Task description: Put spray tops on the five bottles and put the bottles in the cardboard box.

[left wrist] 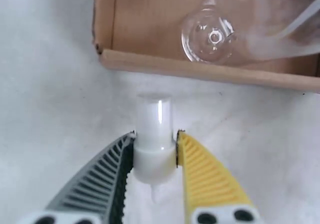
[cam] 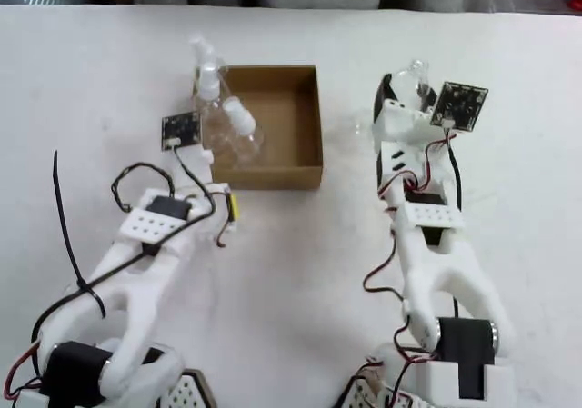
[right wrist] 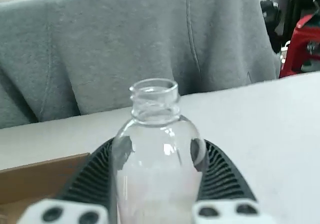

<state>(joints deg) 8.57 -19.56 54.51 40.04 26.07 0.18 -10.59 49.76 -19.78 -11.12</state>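
Observation:
My left gripper (left wrist: 155, 140) is shut on a white spray top (left wrist: 154, 118), held low over the table just outside the cardboard box (left wrist: 200, 70), near its front left corner. In the high view this gripper (cam: 225, 210) sits by the box's (cam: 291, 174) front wall. Three clear bottles with spray tops (cam: 238, 122) lean in the left part of the box; one's round base (left wrist: 212, 34) faces the left wrist camera. To the right of the box, my right gripper (right wrist: 159, 151) is shut on an upright clear bottle (right wrist: 155, 114) with an open neck (cam: 417, 70).
The right half of the box floor (cam: 289, 122) is bare. White table stretches between the two arms and on either side of the box. A corner of the box (right wrist: 40, 179) lies beside the held bottle. Loose cables hang off both arms.

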